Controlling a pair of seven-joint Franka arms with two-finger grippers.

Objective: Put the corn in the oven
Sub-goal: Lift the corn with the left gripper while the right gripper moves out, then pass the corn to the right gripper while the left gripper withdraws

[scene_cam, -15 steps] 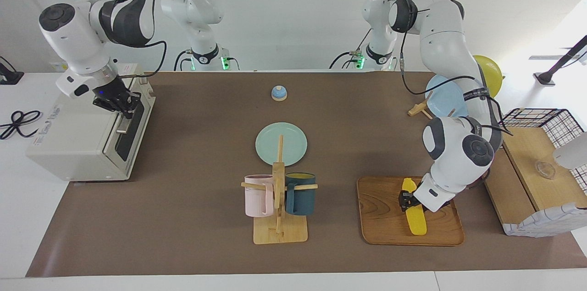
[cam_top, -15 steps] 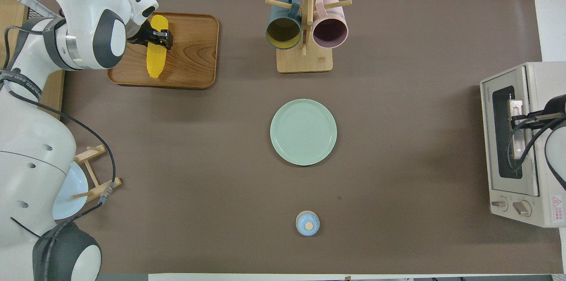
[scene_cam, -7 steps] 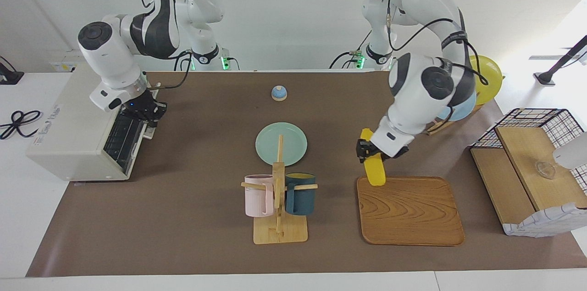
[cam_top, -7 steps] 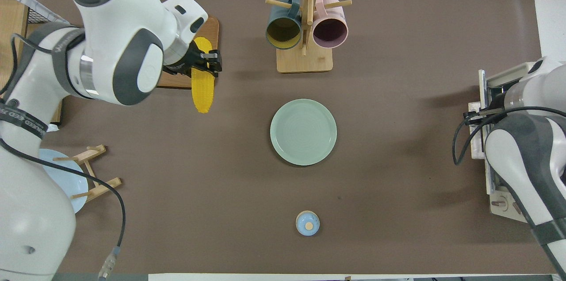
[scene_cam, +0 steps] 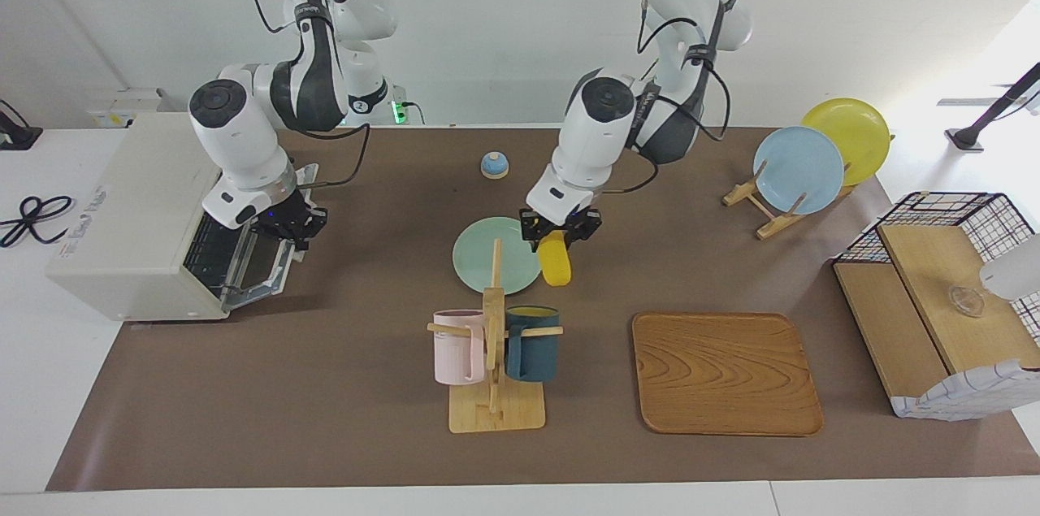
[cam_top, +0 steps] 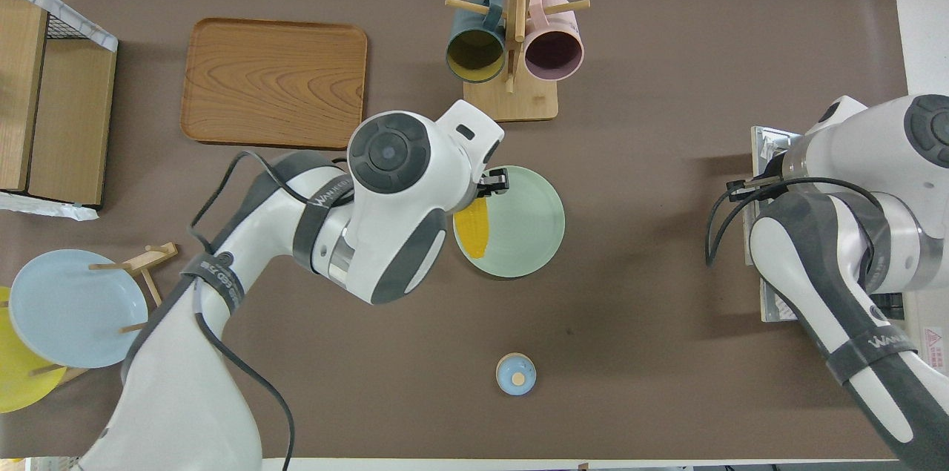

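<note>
I've lifted the corn (scene_cam: 555, 259) off the wooden tray (scene_cam: 725, 372); left gripper (scene_cam: 561, 228) jaws pinch it above the green plate (scene_cam: 487, 262). Right gripper (scene_cam: 291, 225), jaws pressed together, has pulled the oven (scene_cam: 138, 215) door down, clearing the way.

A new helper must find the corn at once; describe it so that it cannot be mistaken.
Start at the mug stand with the pink and dark blue mugs, then go to the pale green plate lying flat just nearer to the robots. Over that plate's edge hangs the corn, held in the left gripper. It is a long bright yellow cob up in the air, unlike the round yellow plate propped in the plate rack.
</note>
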